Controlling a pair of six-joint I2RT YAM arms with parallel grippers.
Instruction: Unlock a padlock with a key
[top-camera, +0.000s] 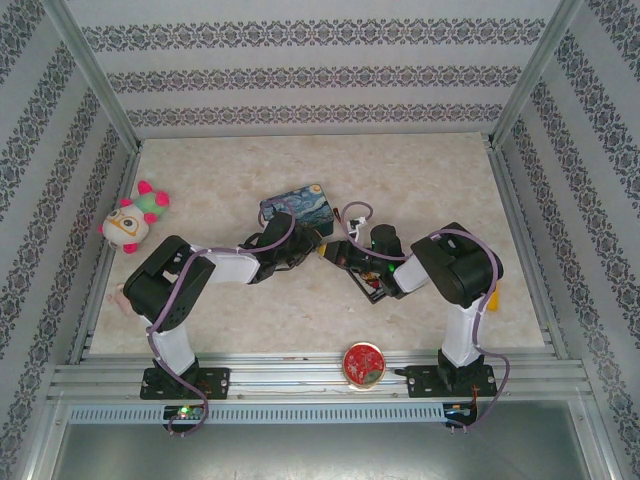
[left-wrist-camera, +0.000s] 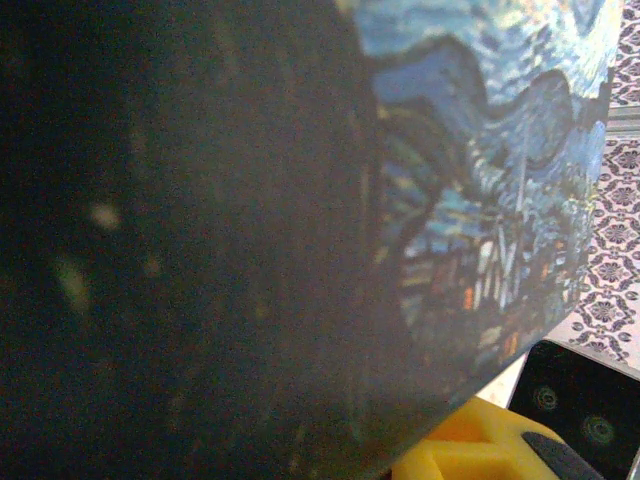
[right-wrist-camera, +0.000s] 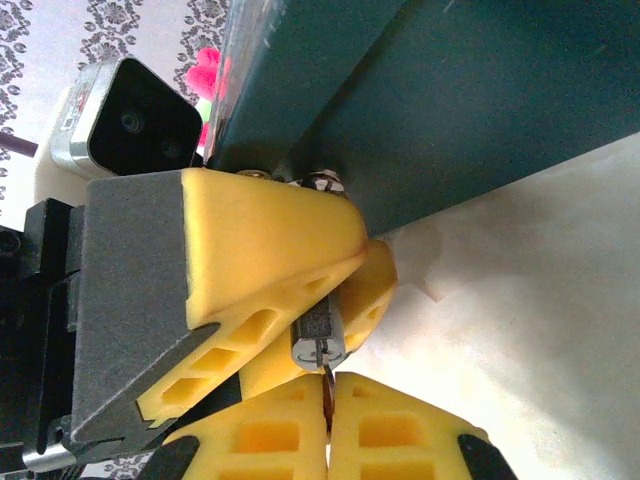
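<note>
Light, rigid, likely slippery, the tiny black padlock (right-wrist-camera: 320, 338) with silver shackle sits gripped by its body in the left claw (right-wrist-camera: 335, 305) above mid-bench, while the right claw (right-wrist-camera: 328, 400), clenched on the thin grey metal key (right-wrist-camera: 325, 375), points it at the lock.

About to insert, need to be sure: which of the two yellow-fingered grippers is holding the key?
The right gripper, at the bottom of the right wrist view: jaws shut on the thin key. The left gripper above clamps the padlock.

The tin (top-camera: 296, 203) was swirled blue; the plush (top-camera: 131, 220) white, pink and green; the tabletop (top-camera: 430, 170) marbled beige; the disc (top-camera: 362, 363) red.
</note>
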